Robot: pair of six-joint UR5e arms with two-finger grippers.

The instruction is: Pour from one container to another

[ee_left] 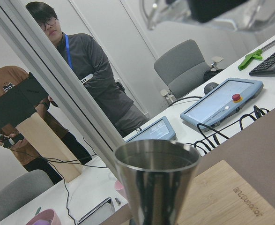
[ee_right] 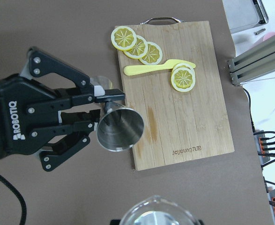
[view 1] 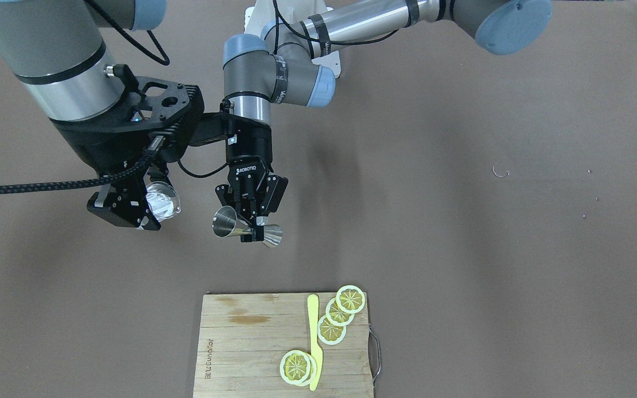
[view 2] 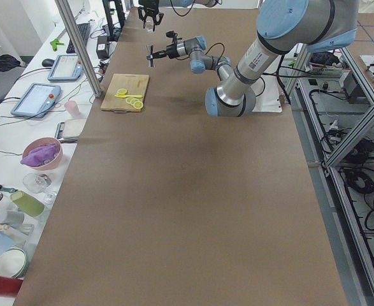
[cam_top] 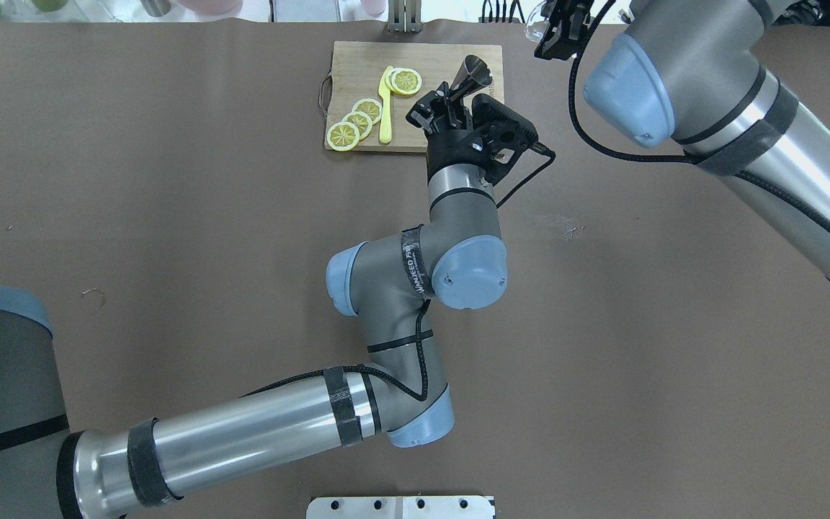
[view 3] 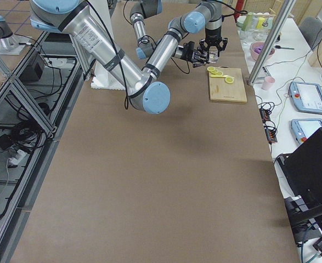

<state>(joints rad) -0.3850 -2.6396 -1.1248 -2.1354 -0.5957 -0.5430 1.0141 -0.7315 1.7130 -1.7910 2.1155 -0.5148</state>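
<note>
The metal jigger (view 1: 225,223) is tilted upward in the air, its open mouth turned toward the glass. My left gripper (view 1: 252,228) is shut on its narrow waist. In the right wrist view the jigger (ee_right: 120,131) hangs beside the board's edge, held by the left gripper (ee_right: 96,116). The clear glass (view 1: 163,201) is tilted and held off the table, with my right gripper (view 1: 154,207) shut on it. There is a gap between the glass and the jigger. In the overhead view the jigger (cam_top: 471,74) is over the board's corner and the glass (cam_top: 532,29) is mostly hidden.
A wooden cutting board (view 1: 241,354) lies at the table's far edge with several lemon slices (view 1: 332,329) and a yellow knife (view 1: 314,342) on it. People (ee_left: 88,70) stand beyond the table. A bench beside the table holds tablets (view 2: 34,99), bowls and cups.
</note>
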